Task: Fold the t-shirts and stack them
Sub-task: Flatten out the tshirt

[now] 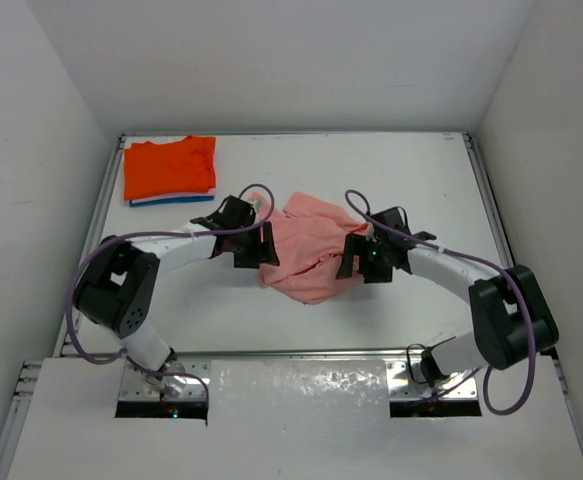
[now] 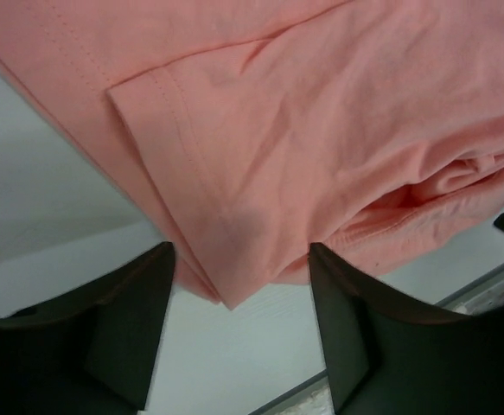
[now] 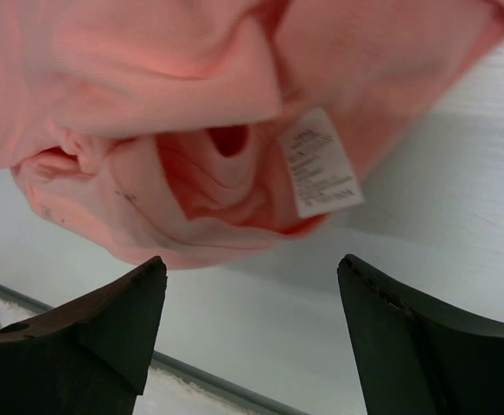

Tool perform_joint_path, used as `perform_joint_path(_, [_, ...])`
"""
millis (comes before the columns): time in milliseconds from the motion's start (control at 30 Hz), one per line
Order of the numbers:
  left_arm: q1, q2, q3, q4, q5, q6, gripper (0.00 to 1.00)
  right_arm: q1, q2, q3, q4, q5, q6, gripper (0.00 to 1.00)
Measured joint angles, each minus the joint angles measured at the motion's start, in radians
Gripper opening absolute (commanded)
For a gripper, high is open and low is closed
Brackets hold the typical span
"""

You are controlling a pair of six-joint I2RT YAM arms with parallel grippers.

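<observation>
Though a white tag [image 3: 321,162] shows on the pink shirt [image 1: 306,250], its print is too blurred to read. That shirt lies crumpled in the middle of the table [image 1: 411,170], between the two arms. At its hemmed corner the left gripper [image 2: 239,259] has its jaws spread. The right gripper [image 3: 252,268] is likewise spread beside the tag, pinching nothing. An orange shirt [image 1: 168,165] sits folded at the far left corner over a blue edge [image 1: 176,201]. White walls [image 1: 301,60] box in the white, metal-rimmed surface.
</observation>
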Motion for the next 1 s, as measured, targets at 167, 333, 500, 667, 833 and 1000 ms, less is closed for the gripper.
perform_joint_path(167, [-0.005,0.04,-0.017,0.027,0.027,-0.035,0.17,0.034,0.078,0.107,-0.003,0.003,0.008,0.8])
perform_joint_path(333, [-0.006,0.037,-0.018,0.01,0.022,-0.05,0.0,0.034,0.066,0.146,-0.003,0.029,0.005,0.82])
perform_joint_path(500, [-0.006,0.01,0.037,-0.096,-0.049,-0.054,0.41,0.034,0.051,0.146,-0.017,0.048,0.002,0.83])
perform_joint_path(667, [-0.007,-0.031,0.075,-0.156,-0.117,-0.091,0.52,0.034,0.047,0.146,-0.039,0.062,-0.015,0.84])
perform_joint_path(833, [-0.008,-0.036,0.021,-0.156,-0.116,-0.139,0.38,0.034,0.037,0.146,-0.05,0.078,-0.021,0.84])
perform_joint_path(1000, [-0.021,0.014,0.005,-0.156,-0.117,-0.171,0.39,0.034,0.02,0.146,-0.054,0.086,-0.022,0.84])
